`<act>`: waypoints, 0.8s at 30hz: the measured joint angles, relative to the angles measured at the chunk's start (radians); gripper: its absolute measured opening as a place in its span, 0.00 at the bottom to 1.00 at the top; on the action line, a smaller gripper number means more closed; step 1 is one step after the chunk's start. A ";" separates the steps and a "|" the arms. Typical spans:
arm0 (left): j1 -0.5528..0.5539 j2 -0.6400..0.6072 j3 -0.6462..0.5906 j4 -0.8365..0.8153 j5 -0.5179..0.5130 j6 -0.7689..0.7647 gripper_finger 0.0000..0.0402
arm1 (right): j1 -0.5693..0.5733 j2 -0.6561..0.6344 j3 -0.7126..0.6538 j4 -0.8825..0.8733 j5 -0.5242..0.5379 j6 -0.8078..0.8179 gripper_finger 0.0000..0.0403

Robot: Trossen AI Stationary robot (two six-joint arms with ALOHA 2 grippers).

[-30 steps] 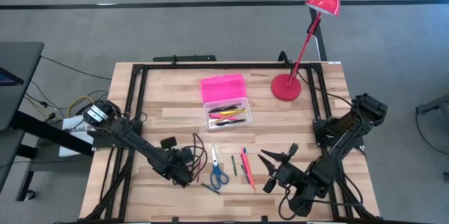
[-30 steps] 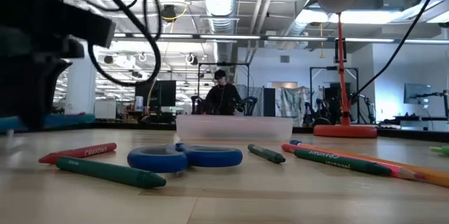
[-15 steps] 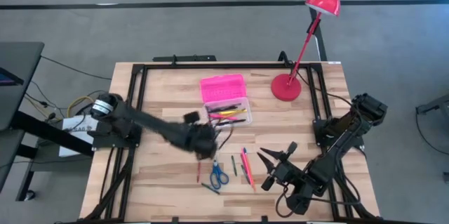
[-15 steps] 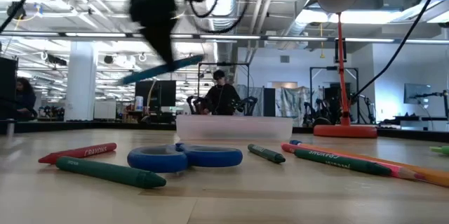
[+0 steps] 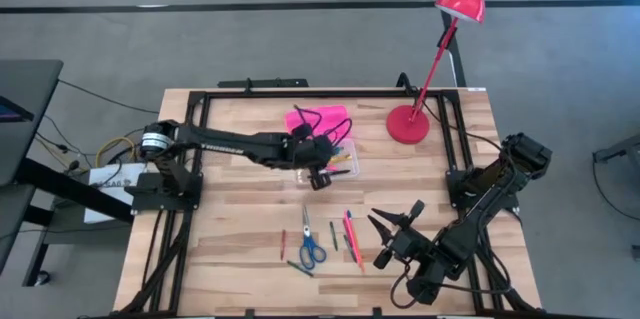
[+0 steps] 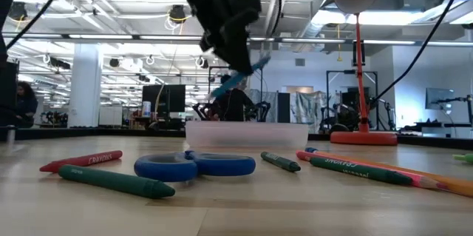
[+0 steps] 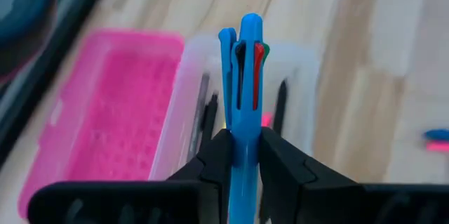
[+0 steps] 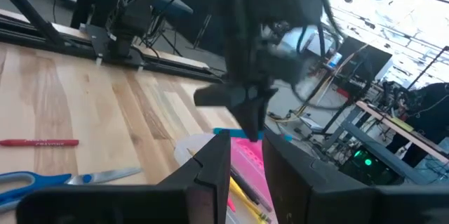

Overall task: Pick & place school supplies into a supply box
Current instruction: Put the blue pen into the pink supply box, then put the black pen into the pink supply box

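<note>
- Worktop [image 5: 240, 209]: my left arm hides part of the supply box [image 5: 322, 145].
- One scissors [image 5: 309, 247]; about five loose pens, hard to count.
- Left tool [image 7: 237, 155] clamps one blue pen [image 7: 243, 97] over the box; right tool [image 5: 392, 236] waits, parted.

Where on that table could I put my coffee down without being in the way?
Bare wood lies on the table left of the red crayon, and in the corner left of the pink-lidded box. The front middle is crowded with scissors and pens; the lamp base fills the far right.
</note>
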 joint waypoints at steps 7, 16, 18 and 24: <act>0.044 0.103 -0.001 0.002 0.015 -0.002 0.12 | 0.001 0.000 0.000 -0.003 -0.002 0.010 0.19; 0.052 0.124 -0.002 0.005 0.019 0.002 0.15 | 0.002 0.000 0.000 -0.023 -0.011 0.042 0.19; 0.052 0.123 -0.002 0.002 0.011 0.011 0.19 | 0.002 0.000 0.000 -0.034 -0.017 0.055 0.19; 0.052 0.123 -0.002 -0.001 -0.012 0.018 0.31 | 0.001 0.000 0.000 -0.038 -0.044 0.061 0.19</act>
